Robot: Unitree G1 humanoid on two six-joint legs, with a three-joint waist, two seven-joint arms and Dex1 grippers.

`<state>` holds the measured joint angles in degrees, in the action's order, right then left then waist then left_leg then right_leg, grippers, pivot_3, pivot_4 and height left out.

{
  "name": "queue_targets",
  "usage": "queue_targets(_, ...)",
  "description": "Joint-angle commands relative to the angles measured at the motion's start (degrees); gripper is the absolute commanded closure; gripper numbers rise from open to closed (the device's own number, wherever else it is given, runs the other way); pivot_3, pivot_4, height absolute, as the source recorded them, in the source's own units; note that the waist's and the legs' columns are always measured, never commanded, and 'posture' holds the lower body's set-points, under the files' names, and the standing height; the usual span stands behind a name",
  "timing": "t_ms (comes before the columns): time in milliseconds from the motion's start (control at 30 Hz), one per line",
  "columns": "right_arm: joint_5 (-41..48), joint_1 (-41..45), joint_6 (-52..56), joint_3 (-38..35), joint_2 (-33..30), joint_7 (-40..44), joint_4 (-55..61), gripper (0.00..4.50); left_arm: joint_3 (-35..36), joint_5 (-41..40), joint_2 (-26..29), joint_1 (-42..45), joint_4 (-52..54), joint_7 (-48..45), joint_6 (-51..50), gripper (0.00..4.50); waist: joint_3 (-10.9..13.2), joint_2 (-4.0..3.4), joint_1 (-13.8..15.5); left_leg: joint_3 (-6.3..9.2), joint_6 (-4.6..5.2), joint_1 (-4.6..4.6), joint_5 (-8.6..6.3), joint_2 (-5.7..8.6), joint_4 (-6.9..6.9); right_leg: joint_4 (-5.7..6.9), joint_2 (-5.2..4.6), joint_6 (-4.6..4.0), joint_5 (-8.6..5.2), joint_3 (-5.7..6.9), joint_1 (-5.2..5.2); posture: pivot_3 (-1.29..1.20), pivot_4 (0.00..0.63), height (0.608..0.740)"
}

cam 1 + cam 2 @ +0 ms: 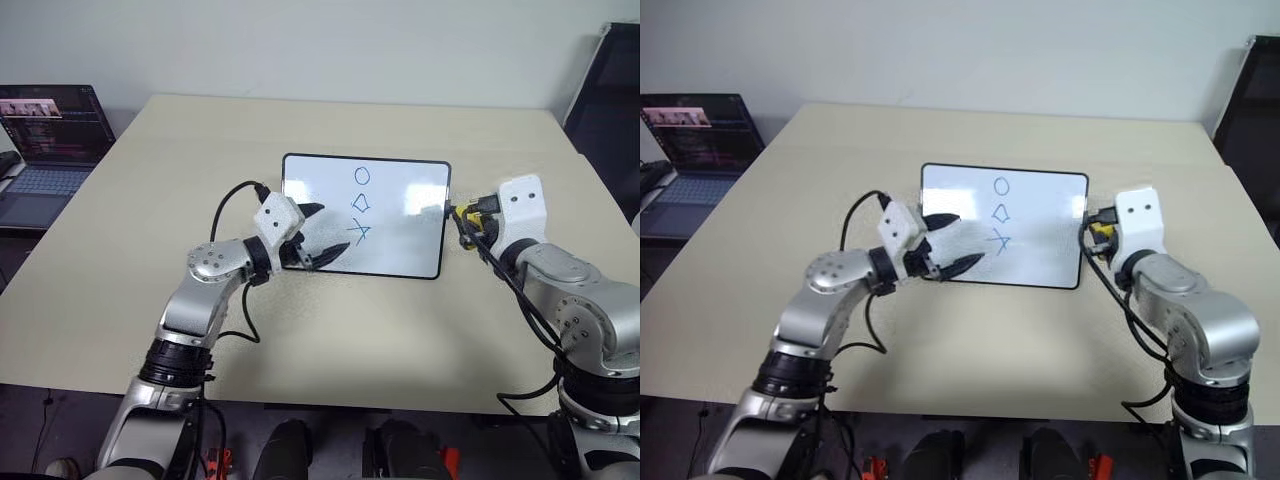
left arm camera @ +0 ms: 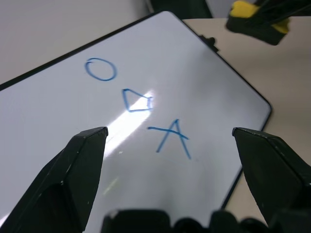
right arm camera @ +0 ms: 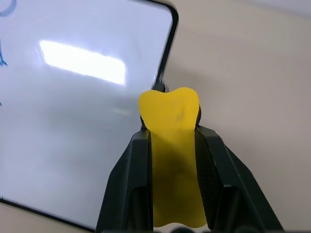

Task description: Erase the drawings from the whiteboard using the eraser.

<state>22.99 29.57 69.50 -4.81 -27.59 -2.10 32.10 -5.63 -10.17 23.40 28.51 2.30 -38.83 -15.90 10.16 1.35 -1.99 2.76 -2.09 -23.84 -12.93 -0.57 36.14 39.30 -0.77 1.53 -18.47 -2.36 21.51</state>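
The whiteboard (image 1: 400, 245) lies flat in the middle of the beige table, with the blue drawings (image 1: 361, 204) in a column: a circle, a triangle-like shape and a crossed shape. My left gripper (image 1: 325, 235) hovers open over the board's near left part, its fingers (image 2: 82, 165) framing the crossed drawing (image 2: 170, 138). My right gripper (image 3: 171, 130) is shut on the yellow eraser (image 3: 172, 155) just off the board's right edge (image 3: 165, 53), near a small black knob. The eraser (image 1: 466, 213) sits above the table beside the board.
An open laptop (image 1: 45, 140) stands on a lower surface off the table's left side. A dark object (image 1: 610, 90) stands beyond the far right corner. Black cables (image 1: 230, 200) loop from both wrists. The table (image 1: 120, 260) is bare around the board.
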Motion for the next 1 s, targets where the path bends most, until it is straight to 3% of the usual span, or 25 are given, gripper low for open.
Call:
queue_targets(33, -4.89, 5.06, -9.41, 4.83, 0.08, 2.01, -2.97, 3.64, -0.11, 3.70, -2.74, -3.59, 5.79, 7.96, -0.88, 0.00, 0.00, -0.01, -0.32, -0.03, 0.00, 0.03, 0.00, -0.01, 0.00, 0.01, -0.02, 0.00, 0.00, -0.03, 0.01, 0.00, 0.150, 0.740)
queue_targets(367, -11.60, 13.15, -22.89, 9.78, 5.88, 6.55, -17.78, 3.64, -0.55, 9.25, -5.55, -9.53, 8.50, 16.53, -0.63, 0.00, -0.01, 0.00, 0.17, -0.01, -0.01, 0.04, 0.01, 0.04, 0.16, 0.21, -0.24, -0.01, 0.01, 0.00, 0.00, 0.00, 0.150, 0.740)
queue_targets(633, -13.53, 20.56, -25.20, 11.73, 14.74, 7.94, -26.74, 3.64, 1.07, 9.68, -4.40, -8.93, 7.60, 17.65, -0.31, 0.00, -0.01, -0.01, 0.14, 0.00, -0.02, 0.06, 0.01, 0.00, 0.23, 0.48, -0.22, -0.01, 0.01, 0.01, 0.09, 0.00, 0.150, 0.740)
queue_targets(1000, -18.73, 21.49, -23.90, 16.03, 13.33, 12.65, -28.96, 3.64, 1.14, 10.29, -4.69, -6.38, 6.51, 18.01, 0.03, 0.00, -0.01, -0.01, 0.25, 0.04, -0.02, 0.04, 0.01, 0.02, 0.46, 0.62, -0.25, -0.01, 0.01, 0.05, 0.08, 0.00, 0.150, 0.740)
